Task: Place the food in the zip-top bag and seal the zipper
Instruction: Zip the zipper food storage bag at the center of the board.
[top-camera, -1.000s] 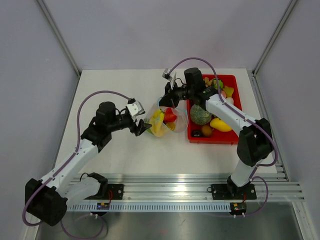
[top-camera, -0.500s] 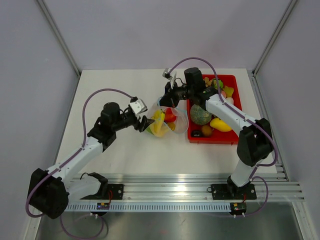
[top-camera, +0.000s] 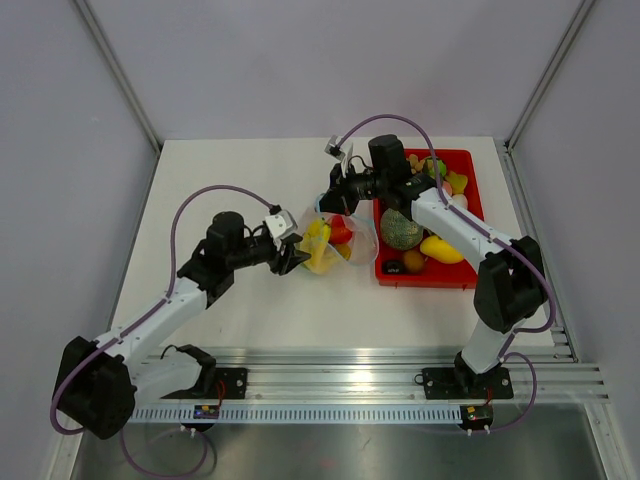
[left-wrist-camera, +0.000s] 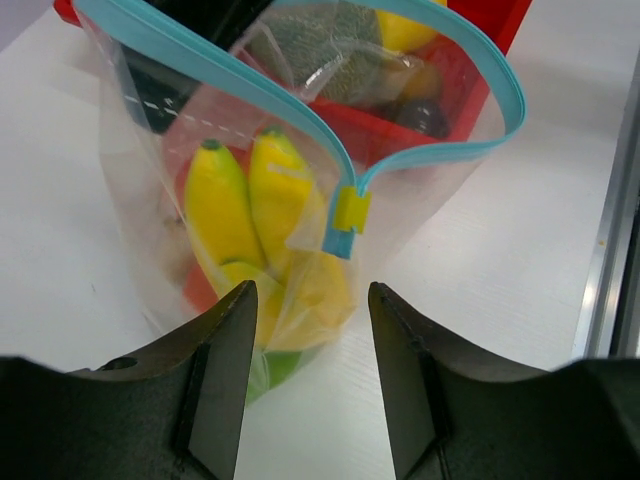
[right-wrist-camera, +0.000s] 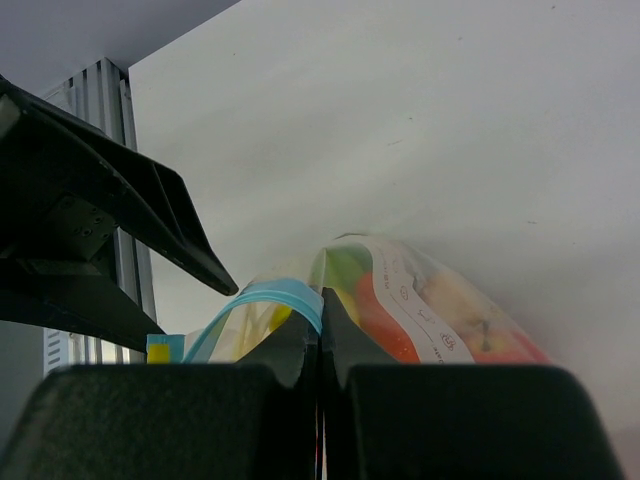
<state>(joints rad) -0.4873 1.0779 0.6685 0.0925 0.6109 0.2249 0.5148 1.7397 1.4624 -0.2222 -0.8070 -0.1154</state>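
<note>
left gripper (left-wrist-camera: 305, 372): two matte black, wedge-shaped fingers (left-wrist-camera: 222, 385) standing apart at a middling width, nothing clamped; the bag's lower corner sits in the gap just ahead of them.
right gripper (right-wrist-camera: 321, 312): black fingers pressed flat together, pinching the bag's upper rim on the teal strip and holding that side up.
zip-top bag (left-wrist-camera: 140, 190): thin, clear, crinkled film with glossy creases, standing upright on the table just beside the tray's left wall, between the two grippers; its mouth gapes in a wide loop.
zipper (left-wrist-camera: 225, 72): narrow, smooth teal-blue band edging the mouth, its two sides parted along most of their length and meeting at the near corner.
slider (left-wrist-camera: 347, 220): small, blocky yellow and teal tab at that near corner, ahead of the left fingers.
bananas (left-wrist-camera: 245, 205): smooth, glossy yellow curved toys with dark green tips, inside the bag, pressed against the film.
red fruit (top-camera: 341, 232): rounded, shiny piece inside the bag, behind the bananas.
melon (top-camera: 400, 230): green, oval, netted skin, lying in the tray.
red tray (top-camera: 425, 283): rigid, rectangular plastic, holding more yellow, orange and dark pieces.
table (top-camera: 240, 180): flat, matte white surface.
</note>
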